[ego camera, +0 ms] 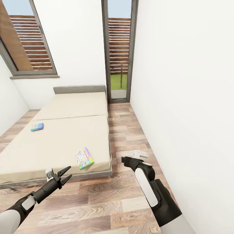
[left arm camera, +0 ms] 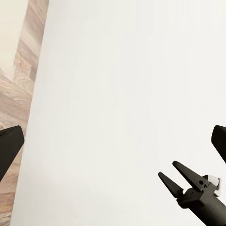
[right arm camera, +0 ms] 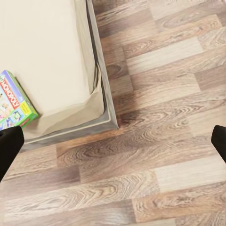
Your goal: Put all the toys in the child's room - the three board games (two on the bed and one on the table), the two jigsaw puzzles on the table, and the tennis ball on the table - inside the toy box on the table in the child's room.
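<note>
A bedroom in a home: a wide low bed [ego camera: 65, 136] with a cream two-part mattress and grey frame stands against white walls on a wood-plank floor [ego camera: 107, 208]. A grey-framed window [ego camera: 27, 42] and narrow glass door [ego camera: 118, 52] look onto slatted fencing and grass.

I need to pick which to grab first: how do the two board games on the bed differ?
The white game box lies at the bed's near corner, close to the left gripper; the teal-blue game box sits farther back, near the bed's left edge. The white one looks larger, with multicoloured edges; the teal-blue one looks smaller and darker. The white one overhangs the mattress edge slightly; the teal-blue one lies fully on it. Both lie flat.
</note>
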{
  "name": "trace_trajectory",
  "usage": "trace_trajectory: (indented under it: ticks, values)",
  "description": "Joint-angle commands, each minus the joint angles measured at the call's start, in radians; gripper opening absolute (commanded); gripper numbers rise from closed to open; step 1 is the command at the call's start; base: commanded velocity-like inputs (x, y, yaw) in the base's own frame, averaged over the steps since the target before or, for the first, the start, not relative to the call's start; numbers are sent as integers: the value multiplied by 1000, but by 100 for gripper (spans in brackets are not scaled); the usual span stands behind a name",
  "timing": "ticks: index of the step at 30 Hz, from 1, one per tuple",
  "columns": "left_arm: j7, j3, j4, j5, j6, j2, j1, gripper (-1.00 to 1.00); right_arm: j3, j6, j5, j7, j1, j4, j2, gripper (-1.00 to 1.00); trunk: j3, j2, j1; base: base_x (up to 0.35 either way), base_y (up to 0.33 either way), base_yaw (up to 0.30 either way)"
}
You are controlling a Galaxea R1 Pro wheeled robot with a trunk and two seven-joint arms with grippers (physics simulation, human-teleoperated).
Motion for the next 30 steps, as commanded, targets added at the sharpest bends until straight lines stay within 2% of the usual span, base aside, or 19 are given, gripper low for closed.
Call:
trace_trajectory:
  ticks: [1, 10, 30]
  values:
    - [-2, -5, 0, 8, 10, 0, -1, 100, 1, 1, -10, -10, -1, -1, 0, 100, -3, -8, 4, 0, 0, 0]
    - [-2, -5, 0, 8, 10, 0, -1, 100, 1, 2, -10, -10, -1, -1, 0, 100, -19, -71, 38, 0, 0, 0]
    - [-2, -5, 0, 8, 10, 0, -1, 100, 5, 2, -10, -10, -1, -2, 0, 100, -81, -211, 115, 0, 0, 0]
